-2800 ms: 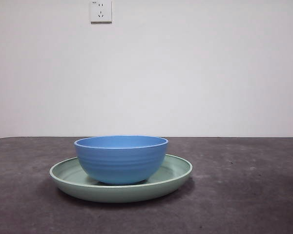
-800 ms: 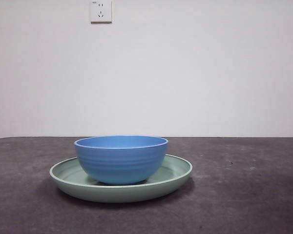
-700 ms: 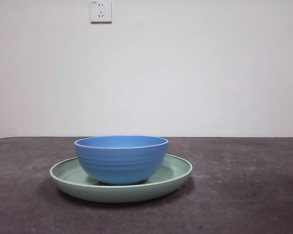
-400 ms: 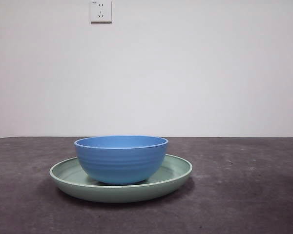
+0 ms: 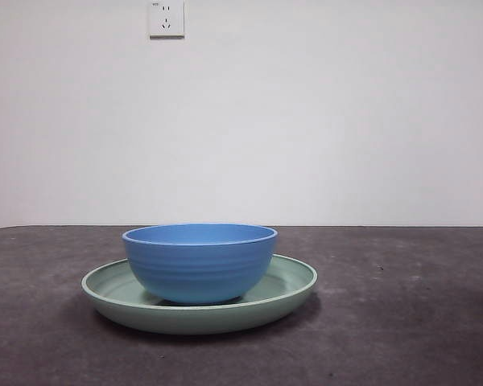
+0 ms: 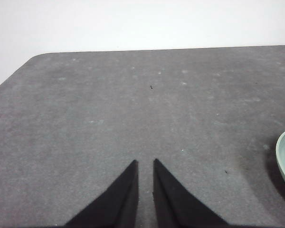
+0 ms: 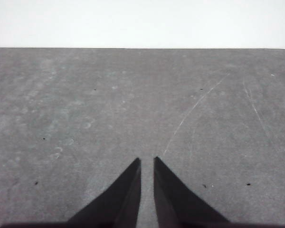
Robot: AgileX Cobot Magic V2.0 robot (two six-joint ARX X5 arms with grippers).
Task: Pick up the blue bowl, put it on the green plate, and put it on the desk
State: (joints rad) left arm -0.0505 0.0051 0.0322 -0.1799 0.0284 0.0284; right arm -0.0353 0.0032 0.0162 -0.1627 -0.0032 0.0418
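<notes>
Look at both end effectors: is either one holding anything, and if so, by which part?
Nothing is held. The left end effector and right end effector are shut over bare desk. The blue bowl sits untouched on the green plate.

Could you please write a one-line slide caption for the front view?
Blue bowl sitting upright in the green plate on the desk, with no arm in view.

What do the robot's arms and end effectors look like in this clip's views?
Only the jaws show. The left end effector has two plain matte black jaws, broad at the base and tapering to sharp tips. The right end effector looks the same: two black wedge-shaped jaws. No cables, markings or arm links are visible, and the front view shows no arm at all.
</notes>
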